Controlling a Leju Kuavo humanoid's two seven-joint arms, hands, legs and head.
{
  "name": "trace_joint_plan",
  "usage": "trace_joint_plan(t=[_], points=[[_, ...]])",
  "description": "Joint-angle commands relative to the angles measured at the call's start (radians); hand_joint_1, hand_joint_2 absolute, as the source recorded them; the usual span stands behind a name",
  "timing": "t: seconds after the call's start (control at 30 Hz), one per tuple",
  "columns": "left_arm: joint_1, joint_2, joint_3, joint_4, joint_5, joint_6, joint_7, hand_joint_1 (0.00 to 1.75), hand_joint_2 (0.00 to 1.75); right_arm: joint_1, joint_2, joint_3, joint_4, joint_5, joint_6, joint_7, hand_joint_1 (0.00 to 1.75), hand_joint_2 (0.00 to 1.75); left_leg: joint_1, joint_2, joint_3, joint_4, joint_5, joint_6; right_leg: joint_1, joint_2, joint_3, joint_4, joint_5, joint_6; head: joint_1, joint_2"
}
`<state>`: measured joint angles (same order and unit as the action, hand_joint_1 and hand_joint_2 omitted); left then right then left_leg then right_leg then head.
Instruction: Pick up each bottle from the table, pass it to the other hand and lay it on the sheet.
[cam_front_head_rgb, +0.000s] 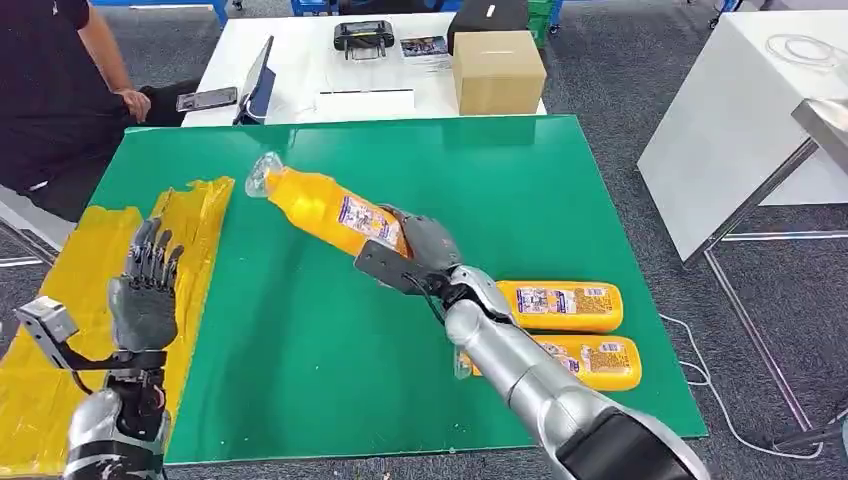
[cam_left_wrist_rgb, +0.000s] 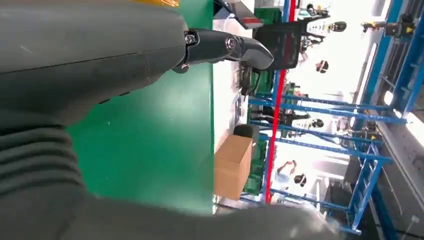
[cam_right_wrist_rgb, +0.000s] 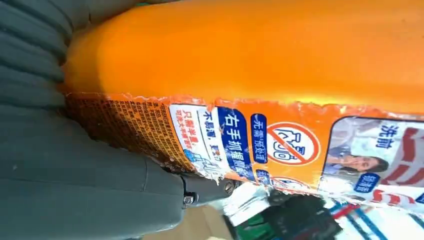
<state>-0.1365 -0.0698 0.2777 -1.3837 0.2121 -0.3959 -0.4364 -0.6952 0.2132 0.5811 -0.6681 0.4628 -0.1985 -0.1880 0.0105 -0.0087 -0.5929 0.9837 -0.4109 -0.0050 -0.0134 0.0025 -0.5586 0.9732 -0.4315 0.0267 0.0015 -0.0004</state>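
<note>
My right hand (cam_front_head_rgb: 425, 250) grips an orange bottle (cam_front_head_rgb: 320, 210) by its base and holds it tilted above the green table (cam_front_head_rgb: 560, 190), its clear cap pointing to the far left. In the right wrist view the orange bottle (cam_right_wrist_rgb: 250, 65) and its label press against the hand (cam_right_wrist_rgb: 75, 175). Two more orange bottles (cam_front_head_rgb: 560, 305) (cam_front_head_rgb: 595, 362) lie side by side on the table near my right forearm. My left hand (cam_front_head_rgb: 145, 290) is raised with fingers spread and holds nothing, over the yellow sheet (cam_front_head_rgb: 60, 300) at the table's left edge. The left wrist view has the left hand (cam_left_wrist_rgb: 100, 60) over green table (cam_left_wrist_rgb: 160, 140).
A white table (cam_front_head_rgb: 300, 70) behind holds a cardboard box (cam_front_head_rgb: 498, 72), a laptop (cam_front_head_rgb: 258, 80), a phone and a controller. A person (cam_front_head_rgb: 50, 90) in dark clothes sits at the far left. Another white table (cam_front_head_rgb: 740, 110) stands at the right. Cables lie on the grey floor.
</note>
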Motion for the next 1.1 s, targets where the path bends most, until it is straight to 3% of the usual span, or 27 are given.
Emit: trace_joint_plan(t=[0.03, 0.13, 0.4, 0.73, 1.1], points=[[0.052, -0.087, -0.120, -0.131, 0.016, 0.088, 0.027, 0.00, 1.75, 0.162, -0.015, 0.000, -0.387, -0.023, 0.104, 0.012, 1.75, 1.75, 0.001, -0.002, 0.002, 0.001, -0.003, 0.001, 0.002, -0.003, 0.004, -0.001, -0.003, -0.001, 0.000, 0.000], [0.079, -0.105, -0.175, -0.182, 0.016, 0.109, 0.021, 0.00, 1.75, 0.211, -0.008, 0.048, -0.425, -0.023, 0.098, -0.009, 1.75, 1.75, 0.001, -0.003, 0.002, 0.000, -0.002, 0.001, 0.001, -0.004, 0.004, -0.002, -0.002, 0.000, 0.000, 0.000], [0.086, -0.157, -0.332, -0.241, -0.011, 0.162, -0.026, 0.00, 1.75, 0.187, 0.060, 0.147, -0.378, -0.022, 0.115, -0.007, 1.75, 1.75, 0.001, -0.001, 0.000, 0.001, -0.003, 0.001, 0.001, -0.001, 0.001, 0.000, -0.002, -0.001, 0.000, 0.000], [0.087, -0.130, -0.442, -0.263, 0.060, 0.110, -0.012, 0.00, 1.75, 0.148, 0.088, 0.214, -0.199, -0.050, 0.103, -0.006, 1.75, 1.75, 0.001, 0.001, 0.003, 0.000, -0.003, 0.000, 0.001, 0.000, 0.004, -0.002, -0.002, -0.001, 0.000, 0.000], [0.102, -0.123, -0.457, -0.270, 0.063, 0.097, -0.012, 0.00, 1.75, 0.134, 0.082, 0.205, -0.191, -0.054, 0.105, -0.006, 1.75, 1.75, 0.000, -0.001, 0.000, 0.000, -0.002, 0.000, 0.001, -0.002, 0.002, -0.001, -0.002, -0.001, 0.000, 0.000]])
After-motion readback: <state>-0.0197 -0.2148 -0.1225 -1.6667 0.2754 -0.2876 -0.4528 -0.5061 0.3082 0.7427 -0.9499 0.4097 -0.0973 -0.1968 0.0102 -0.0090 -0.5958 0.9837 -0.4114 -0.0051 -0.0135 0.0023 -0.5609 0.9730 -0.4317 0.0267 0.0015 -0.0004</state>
